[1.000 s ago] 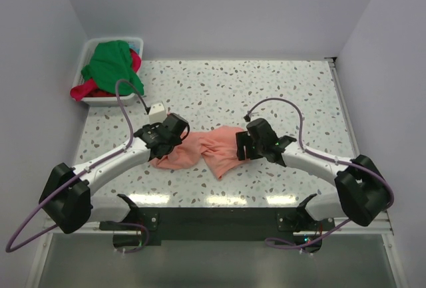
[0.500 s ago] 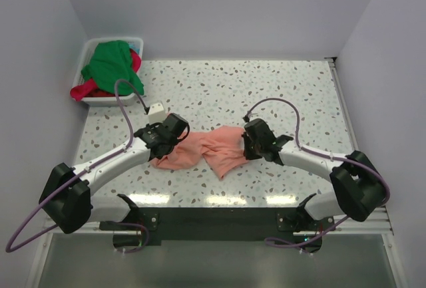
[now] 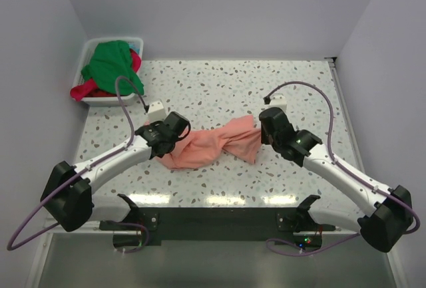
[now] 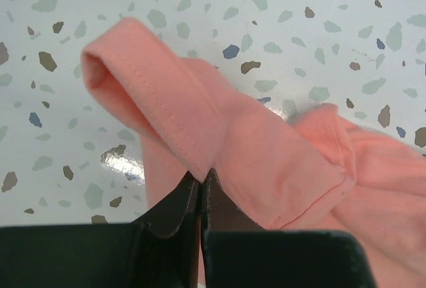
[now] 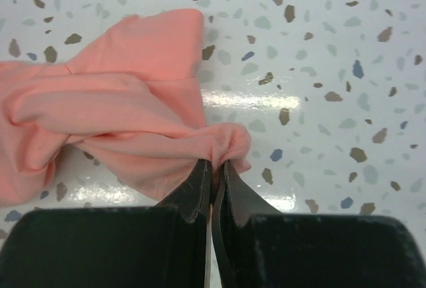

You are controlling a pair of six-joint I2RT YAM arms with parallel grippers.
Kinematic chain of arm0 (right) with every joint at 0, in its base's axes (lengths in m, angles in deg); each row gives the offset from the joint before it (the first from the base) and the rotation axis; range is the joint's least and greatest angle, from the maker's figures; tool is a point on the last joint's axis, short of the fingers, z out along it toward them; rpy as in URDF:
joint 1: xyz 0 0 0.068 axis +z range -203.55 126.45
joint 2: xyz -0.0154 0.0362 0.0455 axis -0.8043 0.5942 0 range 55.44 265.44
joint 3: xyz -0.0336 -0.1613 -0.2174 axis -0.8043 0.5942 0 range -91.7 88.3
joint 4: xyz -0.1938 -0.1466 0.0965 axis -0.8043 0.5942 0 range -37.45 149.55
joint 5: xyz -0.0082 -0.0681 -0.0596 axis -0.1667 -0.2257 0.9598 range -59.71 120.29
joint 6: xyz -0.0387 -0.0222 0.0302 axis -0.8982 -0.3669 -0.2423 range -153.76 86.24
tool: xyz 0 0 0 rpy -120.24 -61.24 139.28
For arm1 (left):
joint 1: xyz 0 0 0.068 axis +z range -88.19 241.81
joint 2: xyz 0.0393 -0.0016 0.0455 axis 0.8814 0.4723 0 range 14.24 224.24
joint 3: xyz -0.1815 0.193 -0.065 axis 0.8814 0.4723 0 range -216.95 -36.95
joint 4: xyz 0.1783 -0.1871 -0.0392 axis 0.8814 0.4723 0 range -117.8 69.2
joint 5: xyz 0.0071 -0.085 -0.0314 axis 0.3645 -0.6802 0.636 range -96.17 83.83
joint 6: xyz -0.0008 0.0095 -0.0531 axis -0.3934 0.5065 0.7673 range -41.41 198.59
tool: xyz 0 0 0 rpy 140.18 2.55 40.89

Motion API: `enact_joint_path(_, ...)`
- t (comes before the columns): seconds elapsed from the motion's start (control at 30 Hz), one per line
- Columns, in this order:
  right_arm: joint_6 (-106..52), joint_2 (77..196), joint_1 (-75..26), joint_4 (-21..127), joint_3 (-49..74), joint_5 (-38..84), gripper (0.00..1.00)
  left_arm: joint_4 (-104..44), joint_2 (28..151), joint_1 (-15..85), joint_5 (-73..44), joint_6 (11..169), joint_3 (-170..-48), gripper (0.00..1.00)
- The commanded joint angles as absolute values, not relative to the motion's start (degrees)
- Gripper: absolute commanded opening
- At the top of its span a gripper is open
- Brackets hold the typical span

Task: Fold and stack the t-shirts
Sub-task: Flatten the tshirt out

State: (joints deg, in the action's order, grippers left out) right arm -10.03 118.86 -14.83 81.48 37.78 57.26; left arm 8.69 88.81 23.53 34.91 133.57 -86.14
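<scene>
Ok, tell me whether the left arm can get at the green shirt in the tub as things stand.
Not right away, probably. The left gripper is shut on the salmon-pink shirt and must let go first. Otherwise the way looks free: the green shirt lies uncovered on top in the white tub.

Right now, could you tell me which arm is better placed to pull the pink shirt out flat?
Probably the right. The right gripper is shut on the bunched end of the shirt with bare table beyond; the left gripper, shut on a hem, has the white tub on its side of the table.
</scene>
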Motion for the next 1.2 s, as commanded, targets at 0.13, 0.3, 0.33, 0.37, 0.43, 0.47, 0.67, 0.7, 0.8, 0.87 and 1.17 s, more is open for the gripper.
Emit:
enact_joint_path(0.13, -11.96, 117.49, -17.33, 90.6, 30.21, 75.02, 0.0, 16.23, 84.3, 23.67, 43.91, 136.95, -92.5, 0.0)
enact_joint_path(0.3, -13.1, 116.09, -22.94, 91.93, 25.38, 75.21, 0.0, 20.97, 79.47, 23.67, 47.43, 139.32, -95.05, 0.0)
enact_joint_path(0.33, -13.63, 115.56, -23.66, 92.01, 24.76, 74.42, 0.0, 21.42, 78.76, 23.67, 47.87, 139.85, -95.4, 0.0)
enact_joint_path(0.37, -14.33, 115.38, -24.27, 91.93, 23.45, 74.42, 0.0, 22.55, 77.19, 23.76, 48.23, 140.29, -96.01, 0.0)
enact_joint_path(0.43, -15.03, 115.12, -25.24, 92.19, 22.13, 74.24, 0.0, 22.91, 75.6, 23.67, 49.2, 140.82, -96.45, 0.0)
enact_joint_path(0.47, -15.56, 115.03, -25.51, 92.36, 20.73, 74.68, 0.0, 23.17, 73.94, 23.67, 49.46, 140.82, -96.89, 0.0)
enact_joint_path(0.67, -18.28, 113.71, -25.95, 92.54, 14.49, 75.65, 0.0, 23.53, 69.36, 23.67, 52.53, 138.88, -101.54, 0.0)
enact_joint_path(0.7, -18.64, 113.54, -25.95, 92.63, 13.52, 76.08, 0.0, 23.53, 69.0, 23.67, 53.49, 138.1, -102.34, 0.0)
enact_joint_path(0.8, -19.87, 113.45, -26.04, 92.98, 9.91, 77.31, 0.0, 23.53, 68.04, 23.67, 55.78, 136.61, -106.11, 0.0)
enact_joint_path(0.87, -21.09, 113.36, -25.95, 92.9, 7.37, 77.84, 0.0, 22.83, 67.77, 23.67, 57.1, 135.64, -108.57, 0.0)
enact_joint_path(1.17, -24.09, 111.69, -26.04, 93.86, -1.42, 78.11, 0.0, 20.8, 65.14, 23.67, 58.43, 131.06, -112.72, 0.0)
